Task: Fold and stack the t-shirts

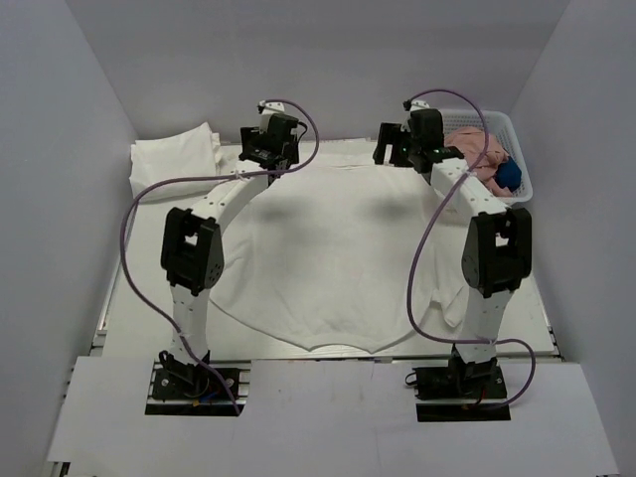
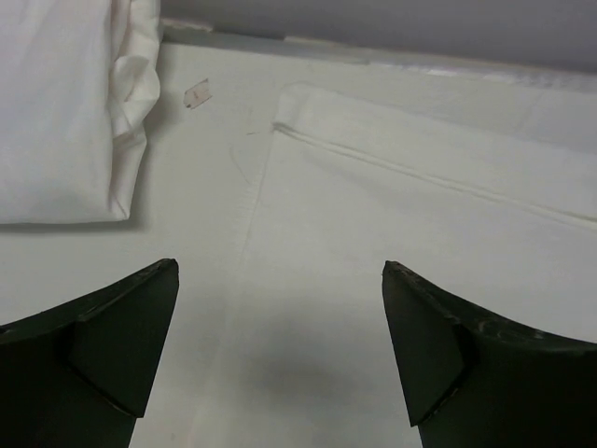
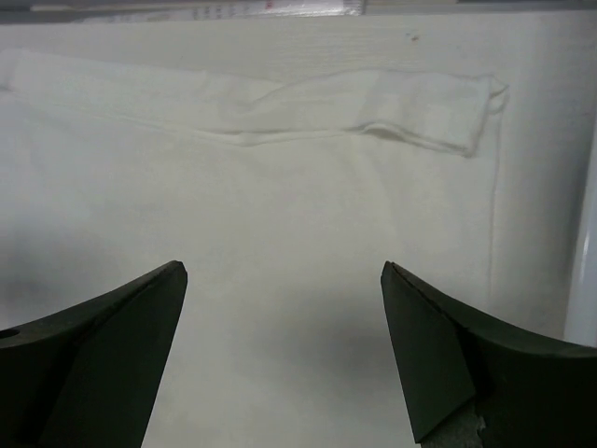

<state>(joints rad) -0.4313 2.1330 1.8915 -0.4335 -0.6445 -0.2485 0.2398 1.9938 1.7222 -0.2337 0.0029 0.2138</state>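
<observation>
A white t-shirt (image 1: 338,253) lies spread flat across the middle of the table, its far hem (image 2: 420,173) near the back wall. A folded white t-shirt bundle (image 1: 177,159) rests at the back left, seen also as a thick stack (image 2: 65,112) in the left wrist view. My left gripper (image 1: 266,149) hovers open over the shirt's far left part, jaws wide with only cloth (image 2: 280,355) below. My right gripper (image 1: 407,144) hovers open above the far right part, where a rumpled fold (image 3: 373,112) of the shirt lies ahead of it.
A white plastic basket (image 1: 522,174) at the back right holds pink and blue clothes (image 1: 482,154). Grey walls close in the back and both sides. Purple cables loop off both arms.
</observation>
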